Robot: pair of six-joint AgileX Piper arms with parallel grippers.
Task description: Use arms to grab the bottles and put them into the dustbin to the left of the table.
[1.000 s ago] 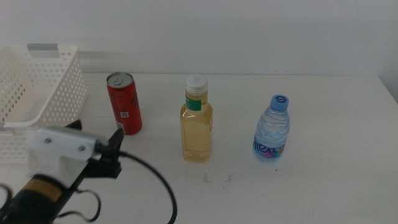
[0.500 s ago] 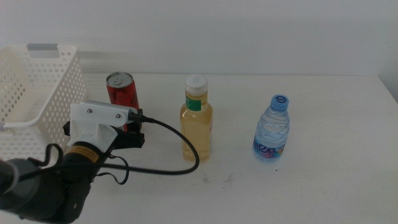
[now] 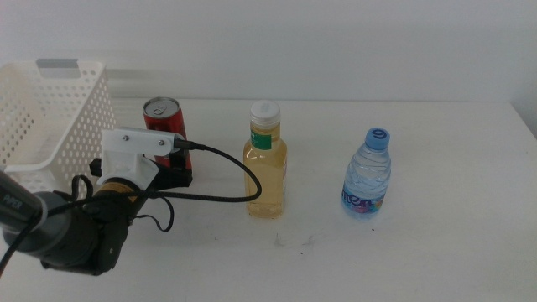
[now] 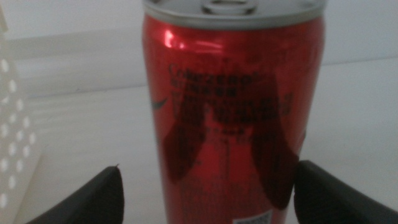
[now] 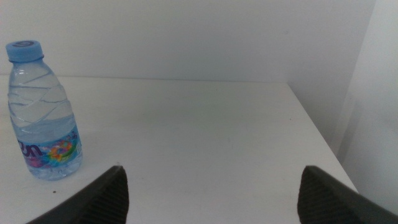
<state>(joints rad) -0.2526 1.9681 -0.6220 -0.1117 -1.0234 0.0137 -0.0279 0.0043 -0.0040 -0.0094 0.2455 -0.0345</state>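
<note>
In the left part of the middle view the left gripper (image 3: 174, 164) sits at the red can (image 3: 167, 134), its jaws spread wide on either side of the can without closing on it — the can stands upright on the table (image 3: 419, 243), just right of the white dustbin (image 3: 50, 117) at upper left. The yellow bottle (image 3: 265, 164) stands mid-frame and the blue-capped water bottle (image 3: 367, 174) to its right. The right gripper (image 5: 211, 186) shows only in its wrist view — jaws wide, nothing held.

Tight squeeze by the dustbin
The dustbin (image 3: 59, 117) crowds my left gripper (image 4: 205, 186) at the red can (image 4: 233, 106); bare table (image 3: 453, 168) lies rightward
</note>
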